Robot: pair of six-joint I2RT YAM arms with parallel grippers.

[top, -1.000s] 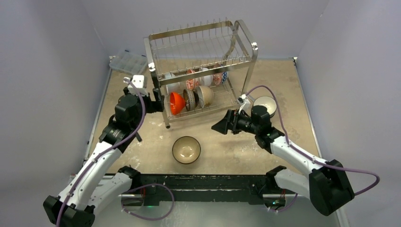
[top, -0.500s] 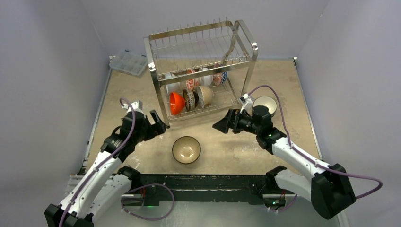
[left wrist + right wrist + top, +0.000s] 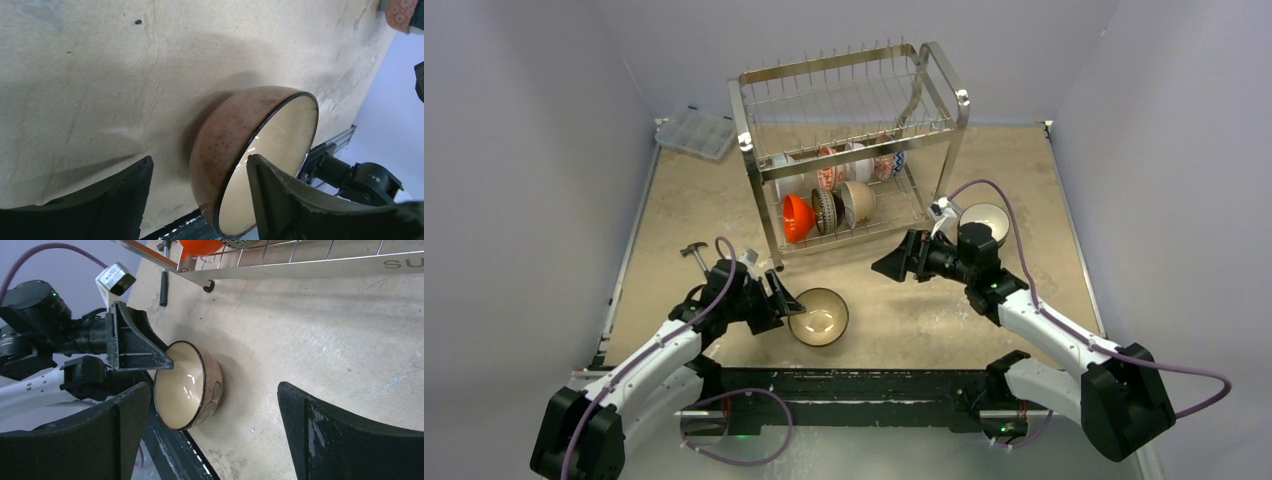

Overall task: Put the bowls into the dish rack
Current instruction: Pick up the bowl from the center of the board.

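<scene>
A brown glazed bowl [image 3: 818,316] with a cream inside sits upright on the table near the front edge. My left gripper [image 3: 786,302] is open at its left rim. In the left wrist view one finger [image 3: 285,200] is over the bowl's [image 3: 235,135] inside and the other [image 3: 120,200] is outside, apart from the wall. My right gripper [image 3: 894,265] hangs open, empty, right of the dish rack's [image 3: 854,100] front. It looks towards the bowl [image 3: 192,385]. The rack's lower tier holds several bowls on edge, among them an orange one [image 3: 796,217]. Another bowl [image 3: 986,218] stands behind the right arm.
A clear plastic compartment box [image 3: 696,132] lies at the back left corner. A small metal tool [image 3: 692,250] lies on the table left of the rack's front leg [image 3: 774,255]. The black base rail [image 3: 854,385] runs just in front of the brown bowl.
My left arm has swung from the rack's left post down towards the front edge, and its jaws now straddle the brown bowl's rim. The right arm has stayed put.
</scene>
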